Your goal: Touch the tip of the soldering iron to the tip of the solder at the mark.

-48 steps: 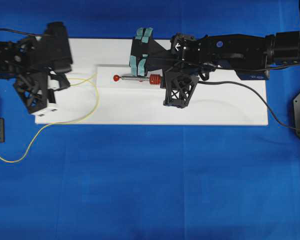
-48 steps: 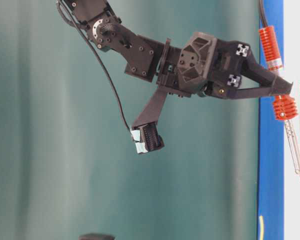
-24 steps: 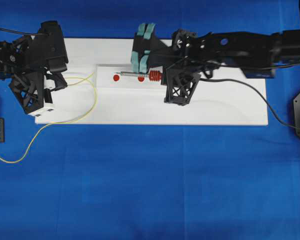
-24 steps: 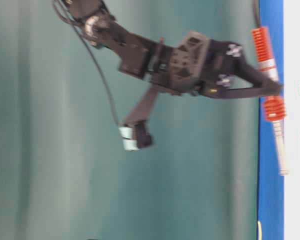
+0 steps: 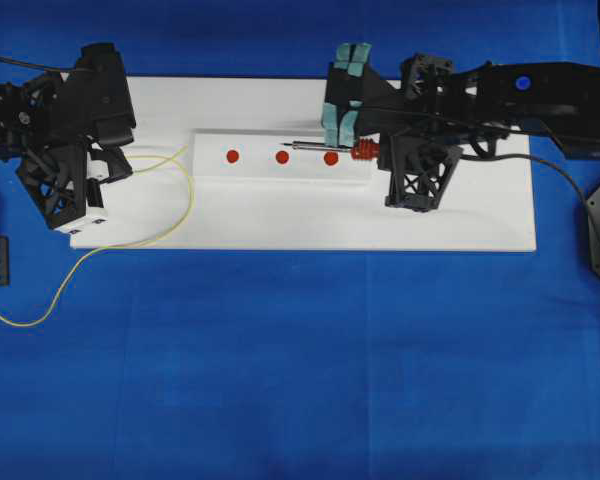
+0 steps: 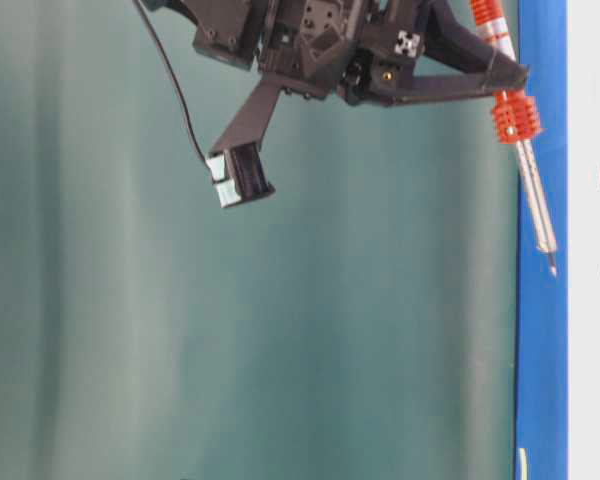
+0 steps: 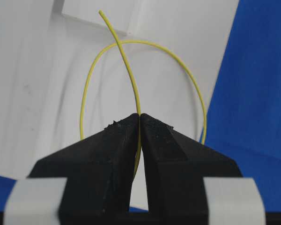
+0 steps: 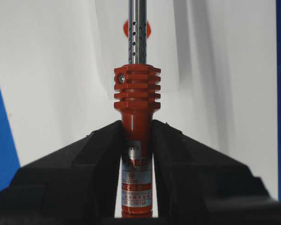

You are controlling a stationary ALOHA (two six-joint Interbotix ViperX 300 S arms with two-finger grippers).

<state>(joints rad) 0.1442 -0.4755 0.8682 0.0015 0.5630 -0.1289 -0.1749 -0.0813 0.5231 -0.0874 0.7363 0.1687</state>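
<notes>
Lifted and drawn back rightward, the right claw (image 5: pixel 365 152) grips the red-handled, silver-shafted soldering iron (image 5: pixel 330 149) above the red dots, well apart from the thin yellow solder wire (image 5: pixel 170 158) clenched in the left claw (image 7: pixel 139 117), so contact looks further off.

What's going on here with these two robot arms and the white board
The right end effector is shut on the soldering iron, holding it above the white board with its tip near the middle of three red marks. The left end effector is shut on the solder, a thin yellow wire looping over the board's left end. The two tips are far apart, so no touch yet.
</notes>
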